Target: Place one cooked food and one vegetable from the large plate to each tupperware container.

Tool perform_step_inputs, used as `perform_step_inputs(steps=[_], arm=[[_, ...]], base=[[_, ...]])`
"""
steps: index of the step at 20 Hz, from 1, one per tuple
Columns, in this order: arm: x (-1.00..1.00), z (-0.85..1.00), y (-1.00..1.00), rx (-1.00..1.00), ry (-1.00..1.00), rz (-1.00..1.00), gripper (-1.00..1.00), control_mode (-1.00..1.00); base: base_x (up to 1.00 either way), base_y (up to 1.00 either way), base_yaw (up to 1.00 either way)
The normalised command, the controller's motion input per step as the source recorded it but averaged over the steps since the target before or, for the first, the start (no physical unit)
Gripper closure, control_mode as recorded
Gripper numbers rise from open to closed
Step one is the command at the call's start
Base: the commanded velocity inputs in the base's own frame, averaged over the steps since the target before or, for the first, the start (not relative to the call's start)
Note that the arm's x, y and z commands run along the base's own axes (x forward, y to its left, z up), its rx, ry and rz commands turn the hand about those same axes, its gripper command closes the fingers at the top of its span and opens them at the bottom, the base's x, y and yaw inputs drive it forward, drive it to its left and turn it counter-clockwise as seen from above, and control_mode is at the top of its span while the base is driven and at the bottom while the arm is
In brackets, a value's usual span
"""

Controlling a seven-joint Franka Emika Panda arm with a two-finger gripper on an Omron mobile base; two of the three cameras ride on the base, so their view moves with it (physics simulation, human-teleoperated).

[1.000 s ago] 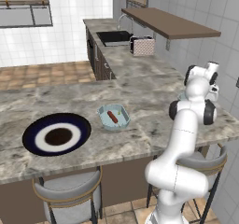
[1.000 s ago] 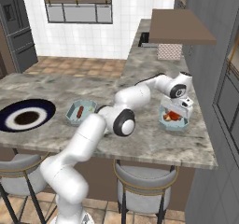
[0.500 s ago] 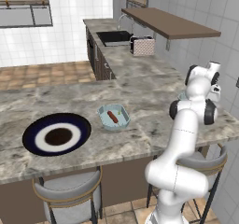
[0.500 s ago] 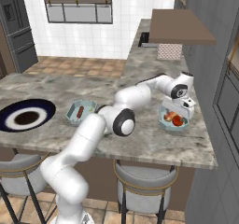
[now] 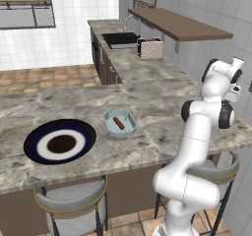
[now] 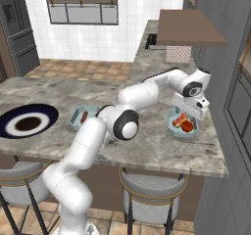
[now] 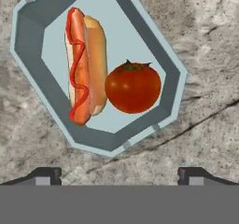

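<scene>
The big plate [image 5: 60, 142] sits bare on the counter [image 6: 147, 146], with 1 tub [image 5: 119, 123] beside it holding just a sausage [image 5: 118, 123]. The other tub [image 7: 37, 55] has the hot dog [image 7: 86, 64] and tomato [image 7: 133, 87] touching, and the gripper [image 7: 119, 175] hangs above it, fingers spread wide and holding nothing.

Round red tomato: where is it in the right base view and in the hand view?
Right base view: round red tomato right of centre, in the right-hand tub.
Hand view: tomato at centre, beside the hot dog.
Shared landmark: the pale blue-green tub.
</scene>
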Motion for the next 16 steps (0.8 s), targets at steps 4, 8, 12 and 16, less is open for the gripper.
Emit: perform_step_inputs(steps=[4, 8, 12, 16], arm=[[-0.43, 0.45, 0.93, -0.01, -0.29, 0.05, -1.0, -1.0], [-0.44, 0.27, 1.0, -0.06, -0.49, 0.07, -1.0, -1.0], [-0.51, 0.1, 1.0, -0.18, -0.64, 0.07, -1.0, -1.0], [-0.48, 0.3, 1.0, -0.21, -0.69, 0.05, -1.0, -1.0]], base=[[0.0, 0.0, 0.0], [0.0, 0.0, 0.0], [0.0, 0.0, 0.0], [0.0, 0.0, 0.0]])
